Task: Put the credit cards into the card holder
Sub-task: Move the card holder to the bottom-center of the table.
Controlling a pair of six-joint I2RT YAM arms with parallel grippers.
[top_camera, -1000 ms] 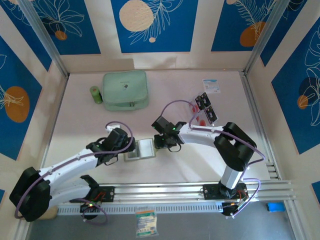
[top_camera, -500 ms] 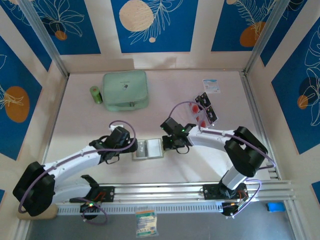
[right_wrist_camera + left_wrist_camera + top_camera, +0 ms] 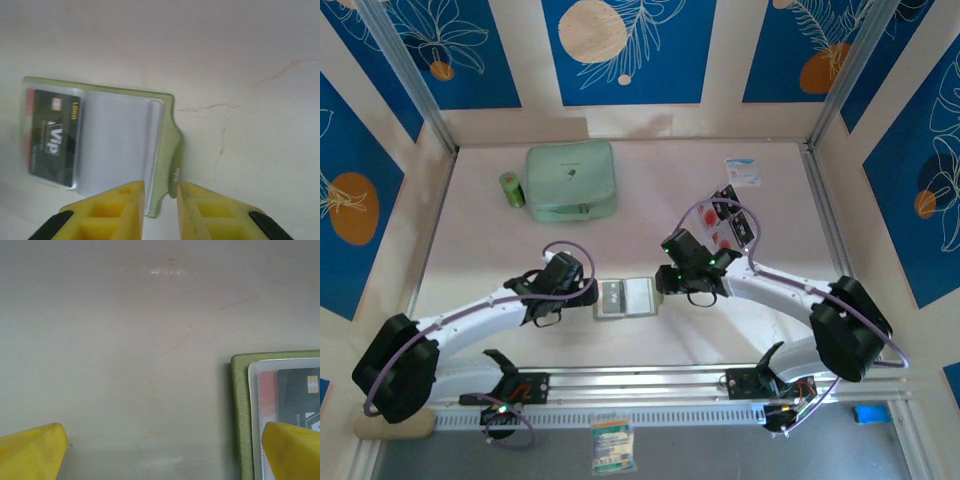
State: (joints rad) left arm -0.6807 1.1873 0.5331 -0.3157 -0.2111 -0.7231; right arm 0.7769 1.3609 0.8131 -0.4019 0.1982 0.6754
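Your table (image 3: 500, 250) has the open wallet (image 3: 625, 297) lying flat between both grippers. Your right gripper (image 3: 161, 210) is nearly closed and empty above its snap-tab edge. Your left gripper (image 3: 160, 455) is spread wide, one fingertip (image 3: 292, 450) over the wallet's other edge. Loose cards (image 3: 725, 232) lie beyond the right gripper. One black VIP card (image 3: 52, 145) sits in the wallet's clear sleeve.

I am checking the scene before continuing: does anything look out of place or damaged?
Nothing looks damaged or spilled. Only the loose credit cards lie askew, overlapping in a heap at the far right, while the card holder lies open and flat.
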